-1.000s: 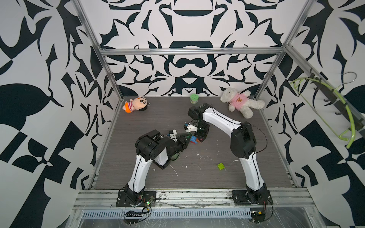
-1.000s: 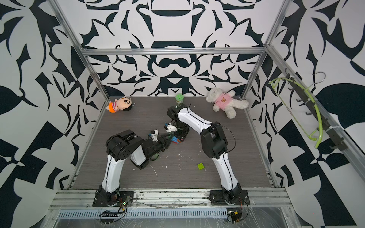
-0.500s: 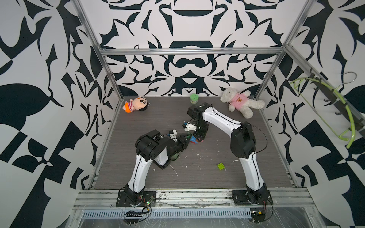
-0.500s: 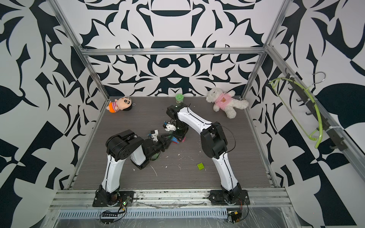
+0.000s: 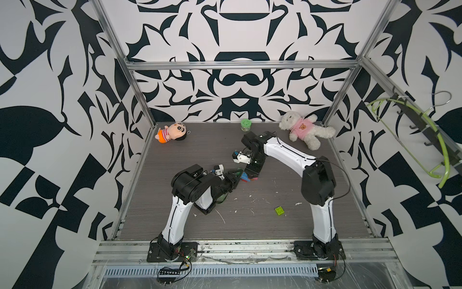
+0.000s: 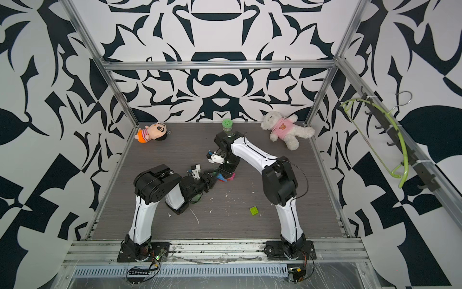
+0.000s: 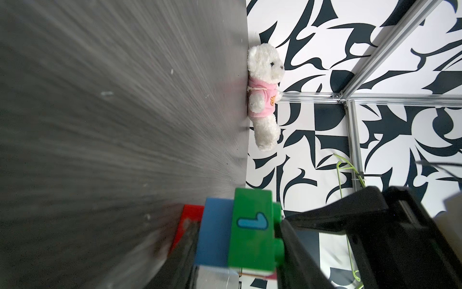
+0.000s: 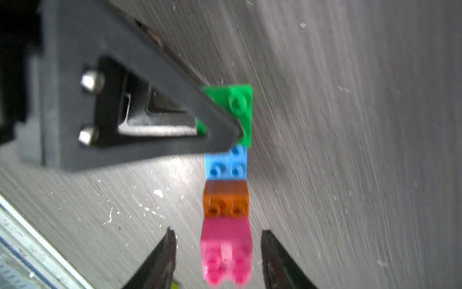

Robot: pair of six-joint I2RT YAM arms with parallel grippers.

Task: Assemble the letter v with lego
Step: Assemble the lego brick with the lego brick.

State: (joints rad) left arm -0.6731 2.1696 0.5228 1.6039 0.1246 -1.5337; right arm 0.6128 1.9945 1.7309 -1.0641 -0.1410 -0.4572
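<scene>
Enclosure: black-and-white patterned walls on a metal frame box in the grey wood-grain table [image 5: 190, 150].
Right arm [image 5: 287, 152]: white and black, it rises from the front rail, reaches toward the back wall, then bends down over the middle of the table.
Left arm [image 5: 178, 215]: it rises from the front rail and folds low, its wrist stretched toward the middle of the table.
White bear [image 5: 303, 131]: a plush in a pink top, lying in the back right corner.
Doll [image 5: 171, 131]: a plush in orange stripes, lying in the back left corner.
Green pot [image 5: 245, 125]: stands by the back wall, between the two toys.
Left gripper [image 7: 236, 232]: clamped on the green end of the brick assembly [image 8: 226, 197]; in the right wrist view one finger lies across the top of the green brick [image 8: 240, 105].
Right gripper [image 8: 217, 231]: jaws apart over the pink end, one finger on either side of the pink brick [image 8: 226, 245], with bare table in both gaps; it grips nothing.
Brick assembly: sits mid-table in both top views, between the two grippers. The right wrist view shows a straight run of green, blue brick [image 8: 225, 167], orange-brown brick [image 8: 226, 200] and pink. The left wrist view shows green against blue, with a red brick [image 7: 190, 215] on the blue's far side.
Lime brick [image 5: 280, 210]: lies alone toward the front, well apart from the assembly and near the right arm's upright link.
White flecks [image 5: 252, 200]: scattered over the table between assembly and lime brick.
</scene>
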